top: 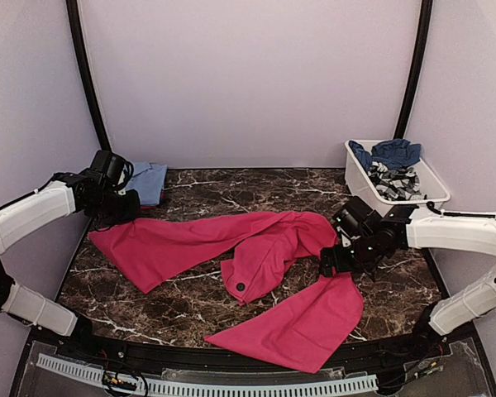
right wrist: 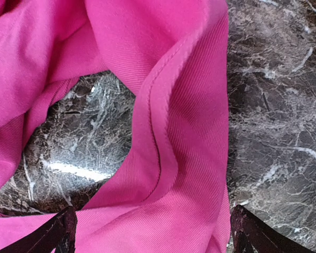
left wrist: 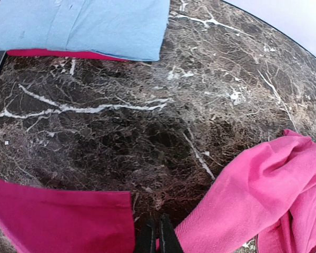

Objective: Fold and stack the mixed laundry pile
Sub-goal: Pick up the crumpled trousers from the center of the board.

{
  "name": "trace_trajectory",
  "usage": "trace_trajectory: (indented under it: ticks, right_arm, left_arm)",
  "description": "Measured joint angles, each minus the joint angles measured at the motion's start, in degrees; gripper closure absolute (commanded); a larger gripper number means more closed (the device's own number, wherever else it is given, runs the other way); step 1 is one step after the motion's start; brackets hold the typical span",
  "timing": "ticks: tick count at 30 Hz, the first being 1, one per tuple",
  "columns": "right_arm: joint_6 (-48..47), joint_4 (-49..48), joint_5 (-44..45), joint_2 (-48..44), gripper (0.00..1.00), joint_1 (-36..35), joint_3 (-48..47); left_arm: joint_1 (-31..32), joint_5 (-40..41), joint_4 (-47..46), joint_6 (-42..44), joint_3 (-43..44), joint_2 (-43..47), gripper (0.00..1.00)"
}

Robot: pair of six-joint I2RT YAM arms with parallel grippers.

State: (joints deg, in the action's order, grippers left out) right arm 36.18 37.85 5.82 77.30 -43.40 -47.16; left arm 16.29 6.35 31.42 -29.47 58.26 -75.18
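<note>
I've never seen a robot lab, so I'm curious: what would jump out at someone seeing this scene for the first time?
A big magenta garment sprawls across the dark marble table, crumpled in the middle. The left tool is pinched shut at its left end, the right tool gapes open over its right side. A white tub of more clothes sits at the back right.

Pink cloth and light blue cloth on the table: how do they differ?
The pink cloth is far bigger than the blue cloth. The pink cloth sprawls rumpled and unfolded; the blue cloth lies folded flat. The pink cloth stretches across the middle of the table; the blue cloth sits in the far left corner. Both are soft, plain-coloured fabric lying on the marble top.
</note>
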Motion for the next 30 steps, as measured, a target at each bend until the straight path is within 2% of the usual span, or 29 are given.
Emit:
trace_trajectory:
  ticks: [5, 10, 11, 12, 15, 16, 20, 23, 25, 30]
  right_arm:
    - [0.57, 1.18, 2.08, -3.72, 0.01, 1.55, 0.42]
    - [0.26, 0.26, 0.98, -0.74, 0.02, 3.10, 0.61]
    - [0.09, -0.50, 0.07, 0.52, 0.08, 3.56, 0.76]
    - [-0.20, -1.16, -0.44, 1.57, 0.23, 3.98, 0.87]
    - [-1.84, -3.52, -2.71, 4.76, 0.85, 5.84, 1.07]
    - [-2.62, -4.24, -3.58, 5.70, 1.00, 6.51, 0.96]
    - [-6.03, -4.31, -6.67, 9.14, 1.00, 7.80, -3.10]
    - [-9.25, -3.63, -9.33, 11.45, 1.00, 7.67, -11.52]
    - [-11.37, -3.06, -10.40, 13.68, 1.00, 7.02, -19.50]
    - [-17.66, -1.25, -11.37, 24.87, 1.00, 2.03, -47.69]
  left_arm:
    - [0.07, -4.04, 0.85, 3.67, 5.33, -0.31, 1.00]
    - [0.09, -7.74, 1.49, 6.91, 19.98, -3.93, 1.00]
    - [0.11, -8.37, 1.49, 7.48, 22.80, -4.90, 1.00]
    - [0.11, -8.68, 1.68, 7.87, 24.85, -5.64, 1.00]
    - [0.13, -8.37, 2.45, 8.39, 29.77, -7.74, 1.00]
    - [0.13, -7.91, 3.06, 8.41, 30.47, -8.09, 1.00]
    - [-2.47, -7.15, 6.73, 7.34, 30.88, -8.17, 1.00]
    - [-8.79, -8.22, 8.85, 5.64, 30.67, -6.78, 1.00]
    - [-14.21, -9.73, 9.68, 4.48, 30.62, -4.87, 1.00]
    - [-25.94, -13.00, 13.29, 2.62, 34.62, -0.31, 1.00]
